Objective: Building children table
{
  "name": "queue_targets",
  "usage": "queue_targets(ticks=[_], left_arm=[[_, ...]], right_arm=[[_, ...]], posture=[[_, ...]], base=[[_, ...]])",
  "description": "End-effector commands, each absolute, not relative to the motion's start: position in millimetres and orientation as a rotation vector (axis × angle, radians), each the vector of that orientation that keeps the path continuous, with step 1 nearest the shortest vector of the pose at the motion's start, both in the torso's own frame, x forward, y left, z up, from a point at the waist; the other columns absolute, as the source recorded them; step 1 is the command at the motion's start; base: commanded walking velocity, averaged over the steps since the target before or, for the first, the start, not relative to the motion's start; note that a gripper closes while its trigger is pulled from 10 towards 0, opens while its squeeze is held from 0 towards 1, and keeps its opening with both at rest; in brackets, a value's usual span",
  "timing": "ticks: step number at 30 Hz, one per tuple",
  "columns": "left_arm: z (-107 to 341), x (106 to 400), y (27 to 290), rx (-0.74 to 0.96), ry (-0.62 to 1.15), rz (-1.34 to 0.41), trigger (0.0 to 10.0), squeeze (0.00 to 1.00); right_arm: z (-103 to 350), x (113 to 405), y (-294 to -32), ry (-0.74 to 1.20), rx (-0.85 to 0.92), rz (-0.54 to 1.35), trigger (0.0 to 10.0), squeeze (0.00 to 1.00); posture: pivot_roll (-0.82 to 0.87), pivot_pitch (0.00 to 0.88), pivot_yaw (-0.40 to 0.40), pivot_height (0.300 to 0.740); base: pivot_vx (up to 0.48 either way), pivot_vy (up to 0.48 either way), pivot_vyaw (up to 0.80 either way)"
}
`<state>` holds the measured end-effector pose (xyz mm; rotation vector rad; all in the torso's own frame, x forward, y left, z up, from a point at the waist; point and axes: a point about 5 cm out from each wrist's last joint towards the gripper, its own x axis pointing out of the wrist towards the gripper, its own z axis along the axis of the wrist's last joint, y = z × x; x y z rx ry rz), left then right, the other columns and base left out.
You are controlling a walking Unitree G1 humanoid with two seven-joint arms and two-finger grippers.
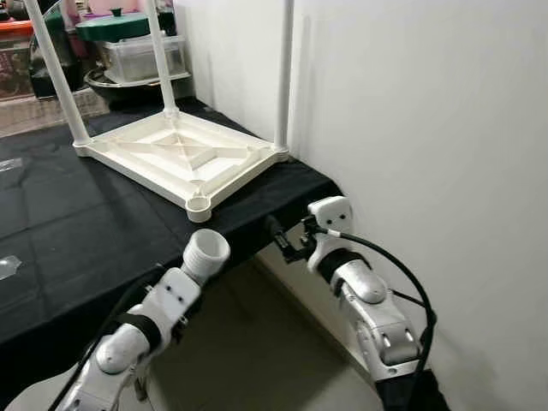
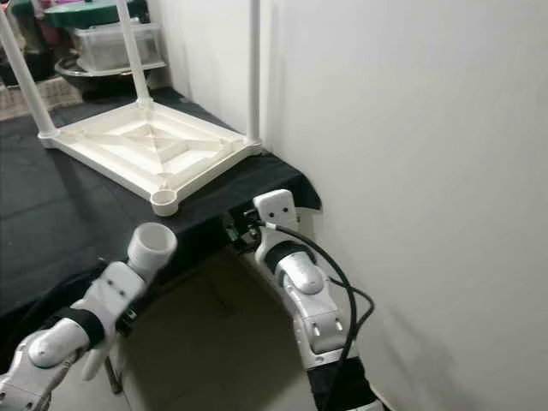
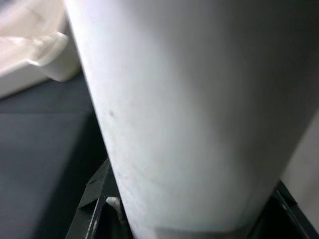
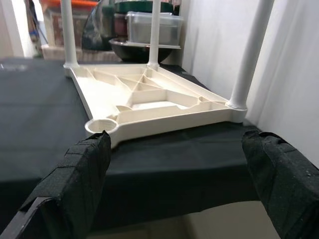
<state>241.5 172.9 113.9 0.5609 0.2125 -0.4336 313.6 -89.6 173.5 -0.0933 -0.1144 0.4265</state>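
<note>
A white children's table top [image 1: 184, 154] lies upside down on the black-clothed table [image 1: 77, 231]. Three white legs stand in its corner sockets, one of them [image 1: 282, 77] beside the wall. The near corner socket [image 1: 199, 205] is empty. My left gripper [image 1: 190, 276] is shut on a fourth white leg [image 1: 208, 250], whose hollow end points up toward that socket from just off the table's front edge. In the left wrist view the leg [image 3: 189, 114] is very close. My right gripper [image 4: 177, 199] is open at the table's edge, facing the top, its fingers [image 4: 75, 184] holding nothing.
A white wall [image 1: 411, 128] runs close along the right side. At the back stand a clear plastic bin [image 1: 141, 56], a green lid [image 1: 111, 26] and a dark bowl [image 4: 139, 50]. Pale floor [image 1: 257, 342] lies below the table edge between my arms.
</note>
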Motion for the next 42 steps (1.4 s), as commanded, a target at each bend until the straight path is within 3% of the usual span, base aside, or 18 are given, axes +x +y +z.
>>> queue_targets(ticks=[1, 11, 20, 30, 42], left_arm=[[110.2, 238.3, 174.0, 0.585, 0.246, -0.453, 10.0, 0.0], [107.3, 231.6, 181.6, 0.701, 0.266, -0.531, 10.0, 0.0], [100.0, 222.0, 200.2, 0.876, 0.363, -0.667, 10.0, 0.0], [99.1, 228.3, 222.4, 0.999, 0.426, -0.74, 10.0, 0.0], [98.0, 234.1, 212.1, 1.007, 0.386, -0.799, 10.0, 0.0]], right_arm=[[169.6, 311.1, -84.3, -0.12, -0.128, 0.461, 10.0, 0.0], [163.3, 303.0, -76.8, -0.134, -0.257, 0.639, 10.0, 0.0], [156.0, 291.7, -80.9, -0.145, -0.524, 0.907, 10.0, 0.0], [162.4, 264.6, -85.0, -0.11, -0.751, 1.376, 10.0, 0.0], [176.7, 265.0, -67.6, -0.177, -0.703, 1.468, 10.0, 0.0]], posture=[[-0.02, 0.0, -0.025, 0.74], [-0.01, 0.0, -0.033, 0.74], [-0.02, 0.0, -0.028, 0.74], [-0.03, 0.0, -0.021, 0.74], [-0.03, 0.0, -0.028, 0.74]], base=[[0.0, 0.0, 0.0], [0.0, 0.0, 0.0], [0.0, 0.0, 0.0], [0.0, 0.0, 0.0], [0.0, 0.0, 0.0]])
